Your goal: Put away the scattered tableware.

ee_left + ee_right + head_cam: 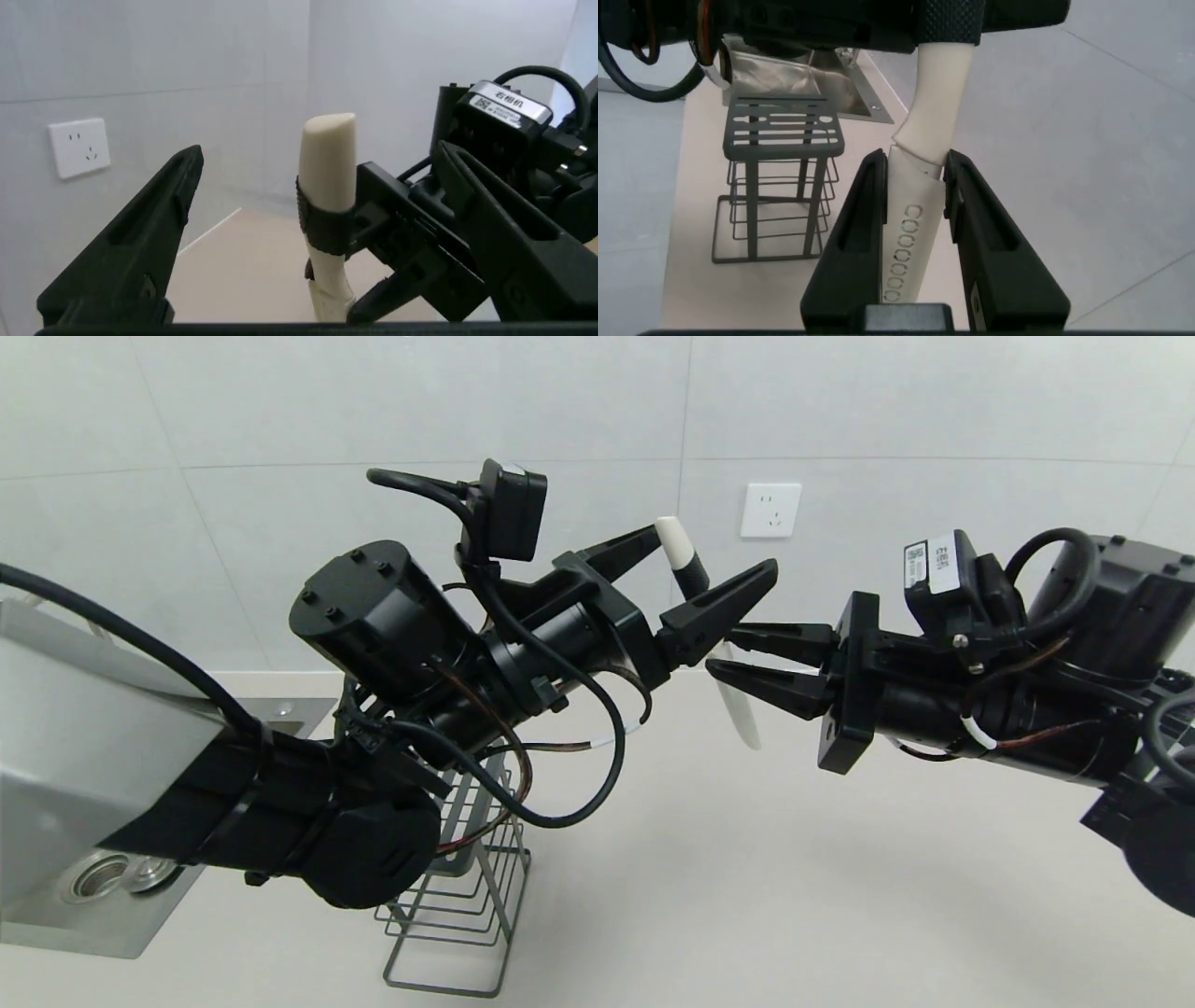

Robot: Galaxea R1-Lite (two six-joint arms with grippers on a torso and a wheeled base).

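Note:
A white slotted utensil (674,543) with a black grip band is held upright in the air above the counter. My right gripper (738,658) is shut on its lower, flat part, and the blade (745,717) sticks out below the fingers. In the right wrist view the right gripper (915,191) clamps the utensil (910,247) by the perforated section. My left gripper (686,569) is open, its jaws standing wide on either side of the handle top without touching it. In the left wrist view the handle (328,159) rises inside the left gripper (327,233).
A grey wire rack (467,896) stands on the beige counter (747,877) below my left arm; it is also the wire rack (780,177) in the right wrist view. A steel sink (103,887) lies at the left. A wall socket (771,510) is on the tiled wall behind.

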